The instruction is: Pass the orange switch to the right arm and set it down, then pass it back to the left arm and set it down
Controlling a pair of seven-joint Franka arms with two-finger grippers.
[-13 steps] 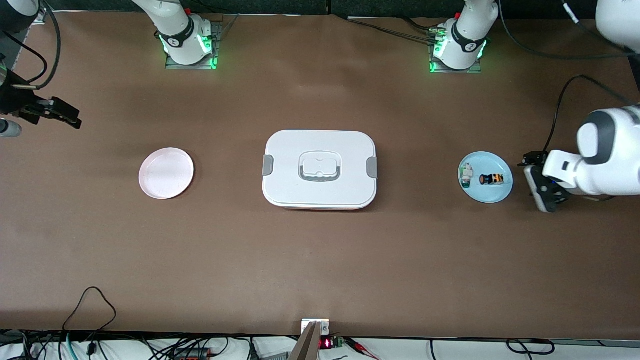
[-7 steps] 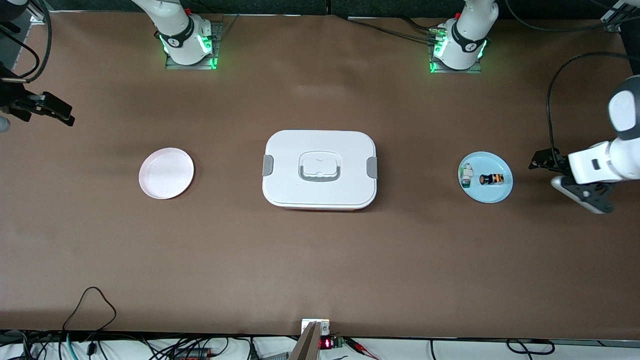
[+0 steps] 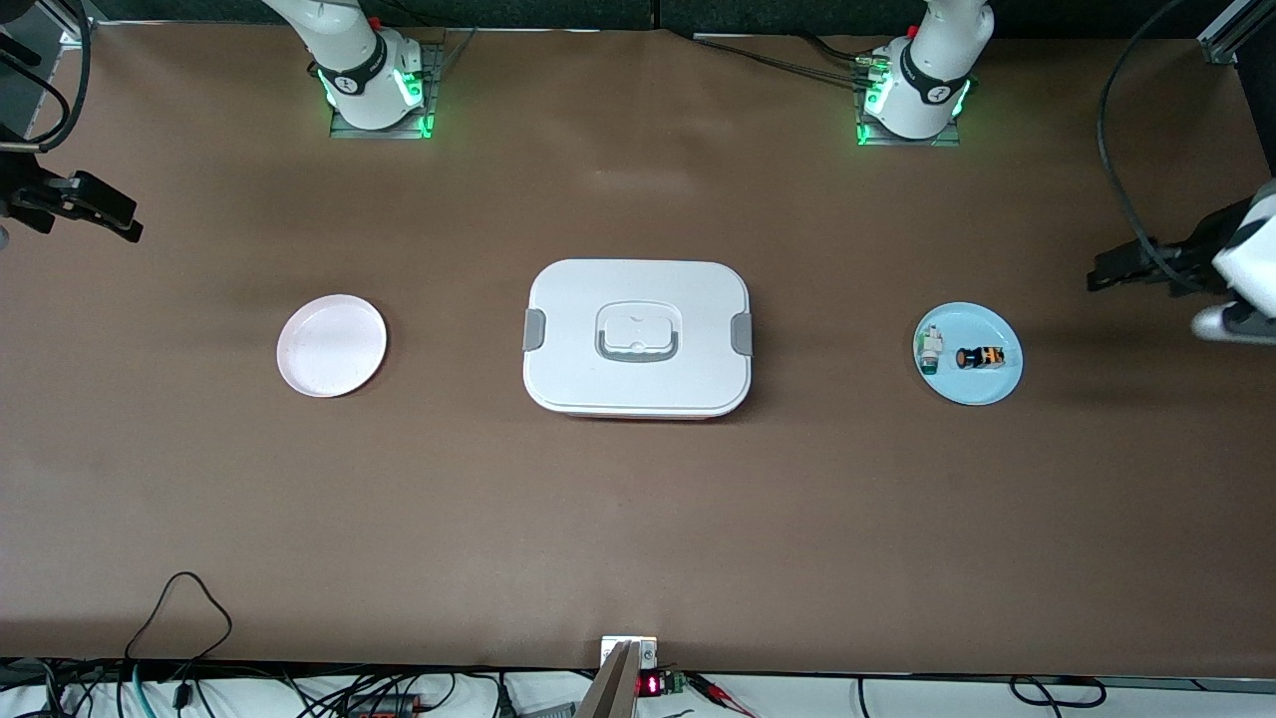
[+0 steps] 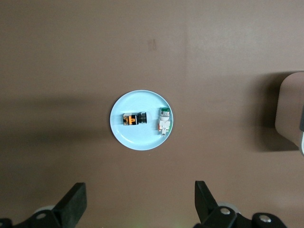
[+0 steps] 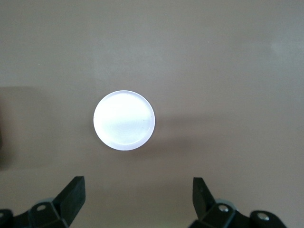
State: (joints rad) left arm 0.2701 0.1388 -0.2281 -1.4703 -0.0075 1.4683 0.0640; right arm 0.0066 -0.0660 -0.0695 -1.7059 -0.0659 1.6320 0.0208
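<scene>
The tiny black orange-marked switch [image 3: 980,357] sits on the round pale-blue plate [image 3: 997,391] near the bench's left-arm end. Left claw [image 4: 137,209] hangs spread wide above that end; right claw [image 5: 137,204], also wide, hangs above the right-arm end's edge. The big white latched box [image 3: 638,299] sits mid-bench.

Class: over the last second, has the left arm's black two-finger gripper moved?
Yes. The left gripper has drawn away from the round light blue plate, toward the table's edge at the left arm's end.
</scene>
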